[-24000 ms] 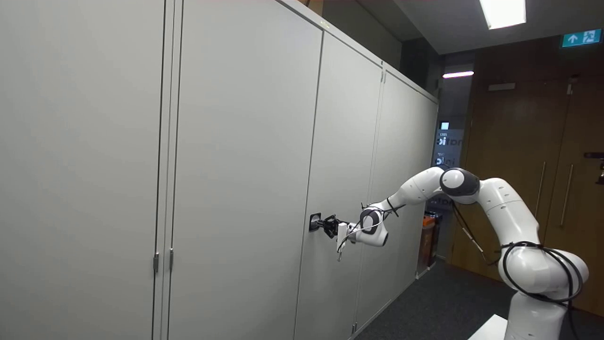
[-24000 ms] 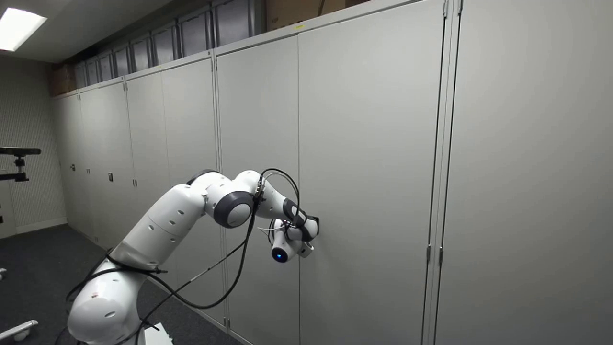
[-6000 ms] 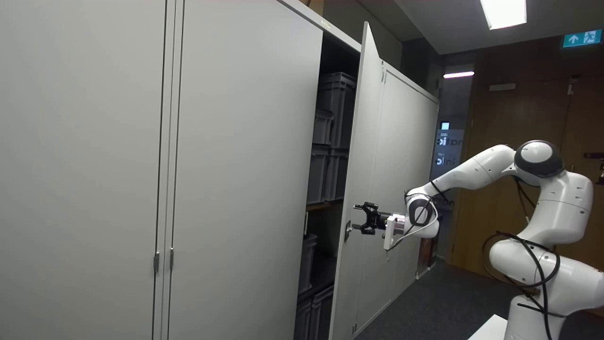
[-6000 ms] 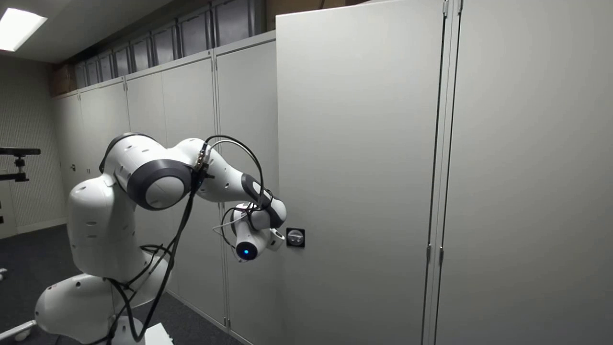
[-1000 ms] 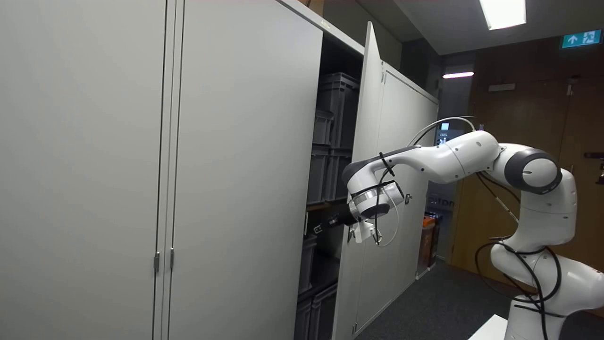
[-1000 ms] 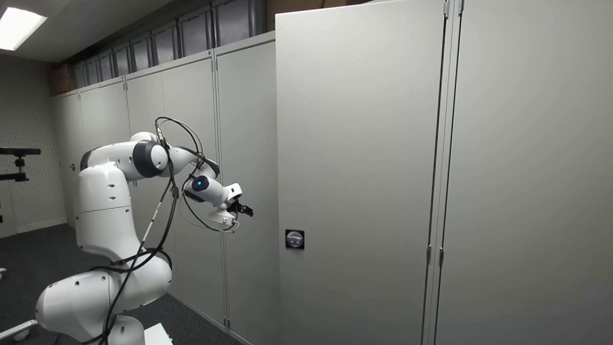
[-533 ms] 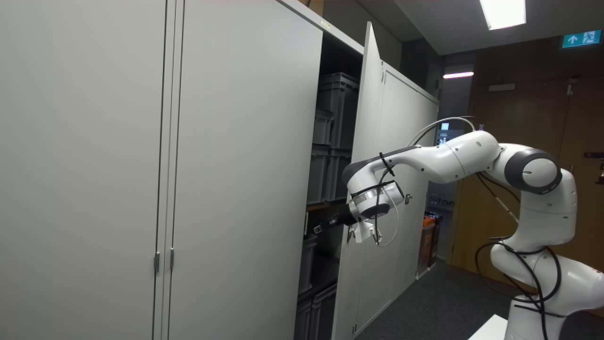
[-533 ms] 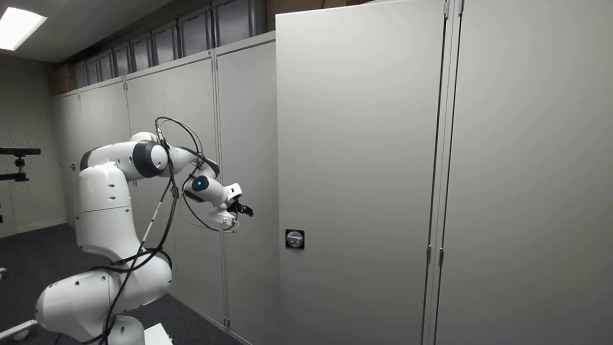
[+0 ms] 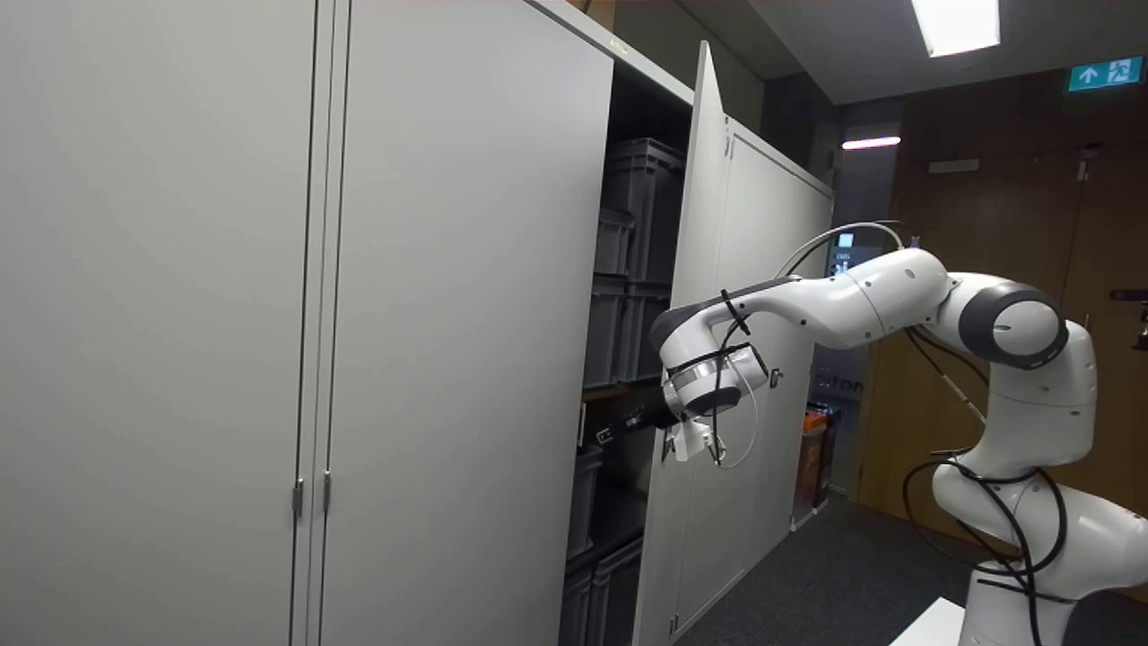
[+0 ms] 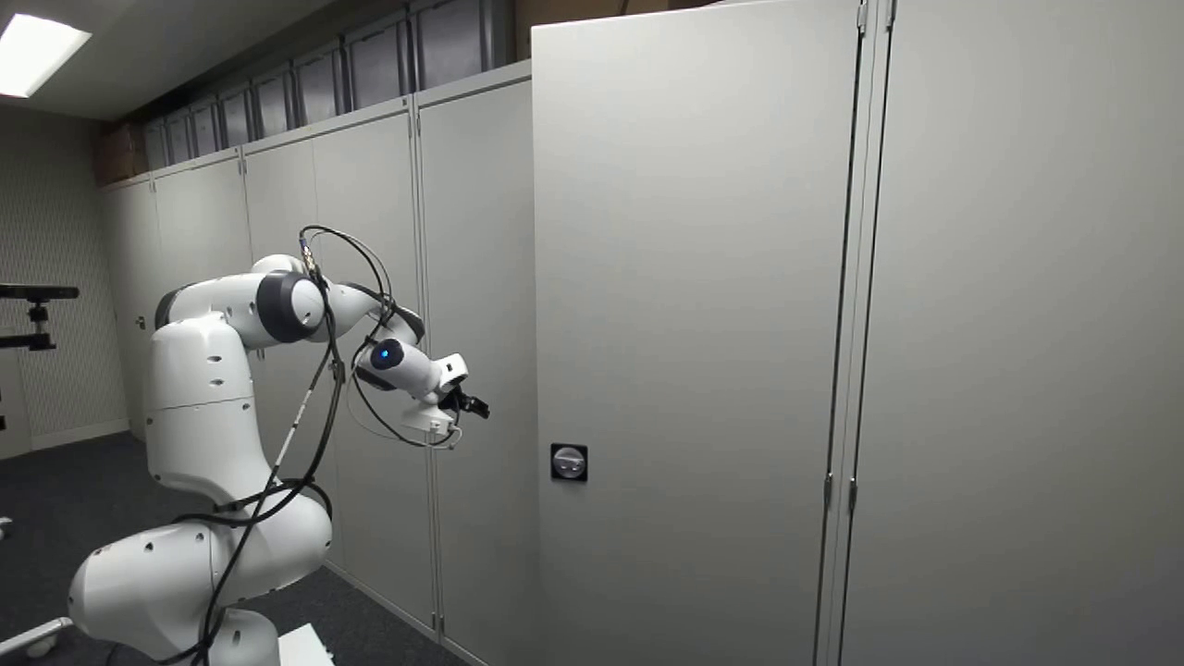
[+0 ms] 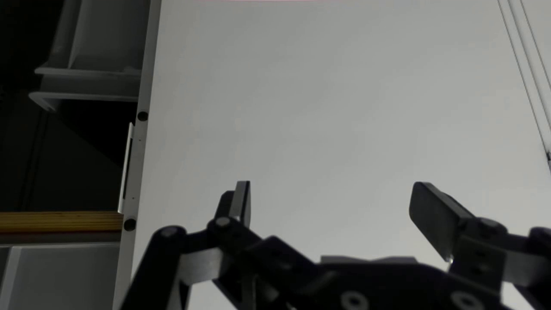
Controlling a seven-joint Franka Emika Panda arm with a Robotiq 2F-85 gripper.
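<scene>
See one tall gray door (image 10: 694, 314) now swung open, shut in the oldest frames. Also see one white arm (image 9: 888, 292) turned, since six seconds ago, from that door to face one shut door (image 11: 292, 116). Count one pair of jaws, spread far apart, with just the plain gray face of the shut door between them in the wrist view. Near the jaws, find the edge of that shut door, with two round holes (image 11: 142, 116) and one thin metal strip (image 11: 125, 168). Find one round silver handle (image 10: 569, 462) near the free edge of the open door, apart from the jaws.

Look in the open cupboard (image 9: 653, 72), between the two doors, for gray boxes (image 9: 650, 220): at least five, some piled up, some half hidden, so hard to count. Cannot see into them. Spot one wooden shelf (image 9: 603, 392) under the top pile, and more boxes below it. On top of the cupboards, in an exterior view, count about eight big gray boxes (image 10: 377, 74) in a row, with one brown box (image 10: 120, 154) at the far end. Past the arm, find one green exit sign (image 9: 1104, 74) and one bin (image 9: 810, 458) with an orange top. By the other edge of the shut door, count two small metal bits (image 9: 298, 496), just beside each other.
</scene>
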